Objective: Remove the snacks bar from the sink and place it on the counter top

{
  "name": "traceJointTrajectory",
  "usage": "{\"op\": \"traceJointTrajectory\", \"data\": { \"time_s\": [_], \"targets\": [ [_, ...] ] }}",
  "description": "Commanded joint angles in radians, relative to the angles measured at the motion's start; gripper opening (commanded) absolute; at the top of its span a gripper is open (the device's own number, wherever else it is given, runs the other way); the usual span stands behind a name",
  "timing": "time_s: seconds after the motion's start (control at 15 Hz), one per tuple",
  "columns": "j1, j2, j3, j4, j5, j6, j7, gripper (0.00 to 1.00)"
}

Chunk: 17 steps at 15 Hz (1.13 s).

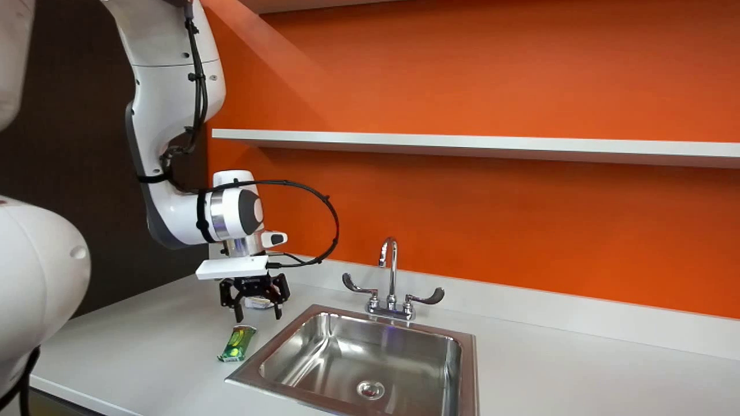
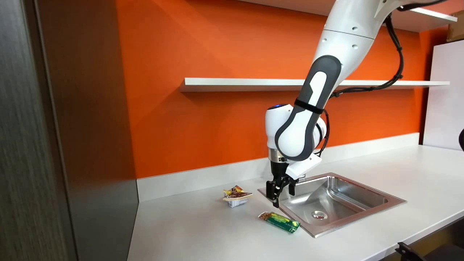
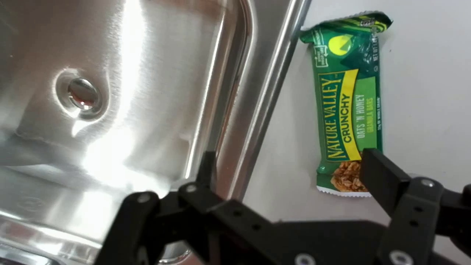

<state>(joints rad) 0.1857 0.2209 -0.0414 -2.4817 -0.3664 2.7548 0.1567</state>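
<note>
The snack bar, a green Nature Valley wrapper (image 1: 237, 345) (image 2: 280, 222) (image 3: 344, 99), lies flat on the white counter top (image 1: 144, 346) (image 2: 195, 232) (image 3: 427, 92), just outside the rim of the metal sink (image 1: 469, 372) (image 2: 362, 216) (image 3: 257, 99). My gripper (image 1: 258, 318) (image 2: 284, 201) (image 3: 288, 152) is open and empty, pointing down above the counter near the sink's edge and the bar. In the wrist view one finger appears over the sink rim and the other covers a corner of the bar's lower end. The sink basin shows only its drain.
A small pile of packaged food (image 2: 237, 195) stands on the counter farther back; it is partly hidden behind the gripper in an exterior view (image 1: 258, 303). A faucet (image 1: 392, 283) with two handles stands behind the sink. A shelf (image 1: 462, 144) runs along the orange wall.
</note>
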Motion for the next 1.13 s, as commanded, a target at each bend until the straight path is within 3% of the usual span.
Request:
{"op": "traceJointTrajectory", "data": {
  "time_s": [0.0, 0.6, 1.07],
  "targets": [
    [-0.042, -0.088, 0.008, -0.063, 0.082, -0.018, 0.022, 1.0],
    [-0.135, -0.185, -0.01, -0.144, 0.242, -0.048, 0.033, 1.0],
    [-0.147, -0.141, -0.008, -0.125, 0.229, -0.03, 0.026, 1.0]
  ]
}}
